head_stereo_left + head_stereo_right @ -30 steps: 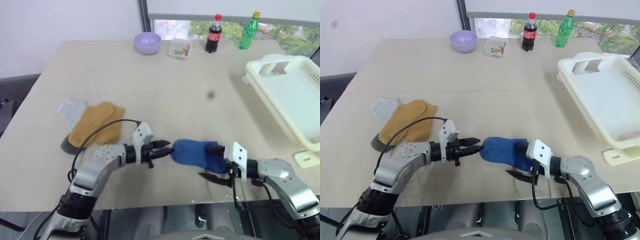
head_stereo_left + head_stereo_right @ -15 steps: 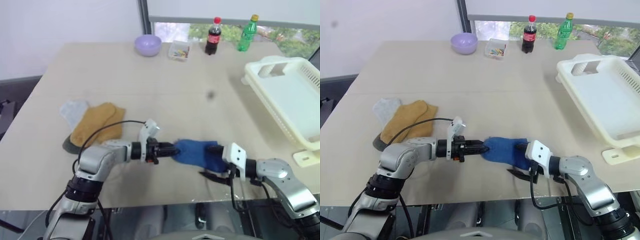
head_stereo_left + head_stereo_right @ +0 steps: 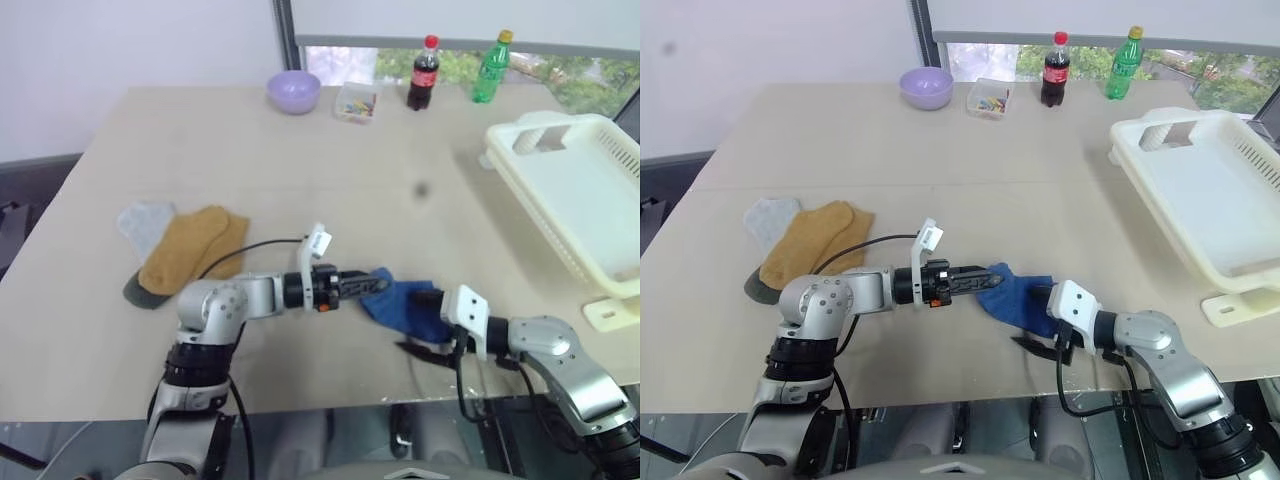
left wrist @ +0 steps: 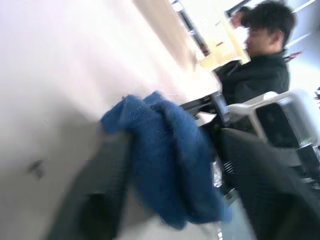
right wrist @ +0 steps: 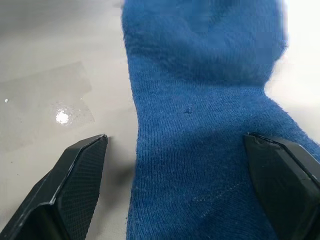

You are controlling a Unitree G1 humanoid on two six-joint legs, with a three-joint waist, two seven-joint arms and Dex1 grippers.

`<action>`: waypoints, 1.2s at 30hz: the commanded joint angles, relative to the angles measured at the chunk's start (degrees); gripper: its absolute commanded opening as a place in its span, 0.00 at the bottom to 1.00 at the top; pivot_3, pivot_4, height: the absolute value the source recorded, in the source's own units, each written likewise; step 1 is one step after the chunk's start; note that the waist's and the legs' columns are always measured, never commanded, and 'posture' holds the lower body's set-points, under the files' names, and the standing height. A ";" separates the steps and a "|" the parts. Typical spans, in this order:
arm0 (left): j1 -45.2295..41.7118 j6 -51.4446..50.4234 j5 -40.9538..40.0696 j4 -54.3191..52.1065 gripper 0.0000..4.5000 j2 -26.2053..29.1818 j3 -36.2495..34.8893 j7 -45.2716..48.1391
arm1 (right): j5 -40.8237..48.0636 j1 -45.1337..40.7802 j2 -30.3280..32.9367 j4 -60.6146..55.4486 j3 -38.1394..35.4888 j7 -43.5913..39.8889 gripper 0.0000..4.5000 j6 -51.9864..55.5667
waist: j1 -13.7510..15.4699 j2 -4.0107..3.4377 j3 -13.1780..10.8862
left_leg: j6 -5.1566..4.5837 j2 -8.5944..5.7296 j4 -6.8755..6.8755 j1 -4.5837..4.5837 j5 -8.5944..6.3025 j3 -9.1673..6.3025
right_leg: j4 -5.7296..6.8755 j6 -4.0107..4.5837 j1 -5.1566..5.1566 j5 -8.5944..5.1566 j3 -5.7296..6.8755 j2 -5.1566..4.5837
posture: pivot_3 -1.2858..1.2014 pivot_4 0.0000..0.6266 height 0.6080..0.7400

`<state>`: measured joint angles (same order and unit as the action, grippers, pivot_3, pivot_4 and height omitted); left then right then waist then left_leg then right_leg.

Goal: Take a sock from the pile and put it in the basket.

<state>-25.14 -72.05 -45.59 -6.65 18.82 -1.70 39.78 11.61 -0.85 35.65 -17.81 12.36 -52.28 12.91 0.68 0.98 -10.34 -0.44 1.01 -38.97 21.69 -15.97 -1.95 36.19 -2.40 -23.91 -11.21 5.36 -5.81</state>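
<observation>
Both arms are built of rounded silver-grey metal segments joined by black collars. Each wrist carries a small white block-shaped camera housing, and a thin black cable loops along each forearm. The left gripper point(image 3: 368, 283) and right gripper point(image 3: 425, 322) each end in two tapered black fingers point(image 5: 75, 182) with finely textured inner faces.

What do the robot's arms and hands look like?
Both arms are shiny silver-grey metal with rounded joints and thin black cables looping alongside. Each ends in a hand with two black fingers: the left hand and the right hand. A small white block sits on each wrist.
</observation>
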 commanded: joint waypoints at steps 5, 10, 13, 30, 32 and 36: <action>-0.33 -4.55 -4.16 -1.37 0.87 0.86 -3.66 -1.22 | -0.56 -0.11 -0.21 2.05 0.68 -0.09 1.00 -0.13 | -0.01 0.00 0.00 | 0.00 -0.01 -0.06 0.01 0.00 0.00 | 0.02 0.00 0.00 0.00 -0.05 0.01 | 0.52 0.24 0.93; 1.03 -5.70 -4.51 -4.95 0.87 2.44 -0.24 -1.04 | -0.66 -0.30 -0.52 2.27 1.08 -0.15 1.00 -0.40 | -0.01 0.00 0.00 | 0.00 0.00 -0.09 -0.01 0.00 0.02 | 0.06 0.09 0.00 -0.05 -0.08 0.02 | 0.52 0.24 0.93; 0.65 -5.20 -3.41 -5.17 0.87 3.56 1.71 -1.18 | -0.74 -0.19 -0.58 2.29 1.05 -0.02 1.00 -0.59 | -0.01 0.00 0.00 | 0.00 -0.01 -0.14 0.00 0.00 0.00 | 0.08 0.13 0.00 -0.07 -0.12 0.06 | 0.52 0.24 0.93; -2.16 -10.77 -15.56 -2.80 0.99 -4.01 -5.74 -3.41 | -0.95 -0.42 -0.78 2.25 1.23 0.39 1.00 -0.65 | -0.09 0.01 0.00 | 0.00 0.01 -0.18 0.00 0.00 -0.01 | 0.12 0.14 -0.01 -0.08 -0.33 0.21 | 0.52 0.24 0.93; -2.00 -10.72 -15.37 -3.08 0.99 -3.75 -4.32 -3.10 | -0.96 -0.73 -0.88 2.30 1.27 0.43 1.00 -0.56 | -0.08 0.01 0.00 | 0.00 0.01 -0.18 0.00 0.00 0.01 | 0.11 0.13 -0.01 -0.07 -0.35 0.22 | 0.52 0.24 0.93; -1.94 -10.59 -15.07 -3.08 0.99 -3.45 -1.93 -2.49 | -0.68 -1.26 -1.05 2.13 0.84 0.61 1.00 -0.26 | -0.07 0.01 0.00 | 0.00 0.01 -0.19 -0.01 0.00 0.00 | 0.12 0.17 -0.01 -0.09 -0.45 0.30 | 0.52 0.24 0.93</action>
<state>-26.95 -82.50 -59.82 -8.59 15.21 -4.90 36.39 11.28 -1.80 34.79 -16.31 12.91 -52.01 11.97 0.60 0.99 -10.34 -0.44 1.02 -39.16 21.68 -15.97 -1.96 36.31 -2.22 -23.92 -11.31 4.87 -5.48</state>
